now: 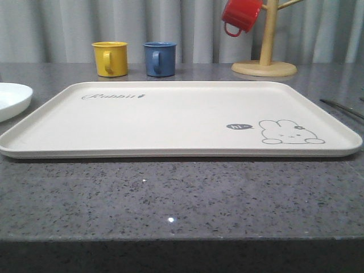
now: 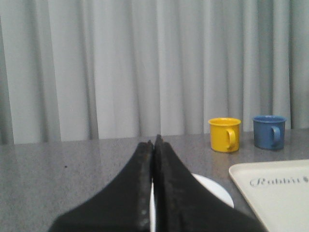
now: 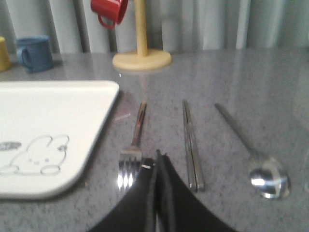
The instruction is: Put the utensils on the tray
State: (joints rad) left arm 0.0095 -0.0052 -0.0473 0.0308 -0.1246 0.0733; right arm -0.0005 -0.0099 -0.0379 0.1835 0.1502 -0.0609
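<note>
Nothing lies on the tray (image 1: 170, 122) yet; fork (image 3: 133, 152), chopsticks (image 3: 192, 145) and spoon (image 3: 256, 159) wait beside it, the plate (image 1: 11, 99) seemingly too. Both the left gripper (image 2: 153, 145) and right gripper (image 3: 158, 155) are clenched, empty.

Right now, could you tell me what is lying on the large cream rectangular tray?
Nothing lies on the cream rectangular plastic tray; only its printed grey rabbit drawing and script lettering show. Nothing covers its surface.
</note>
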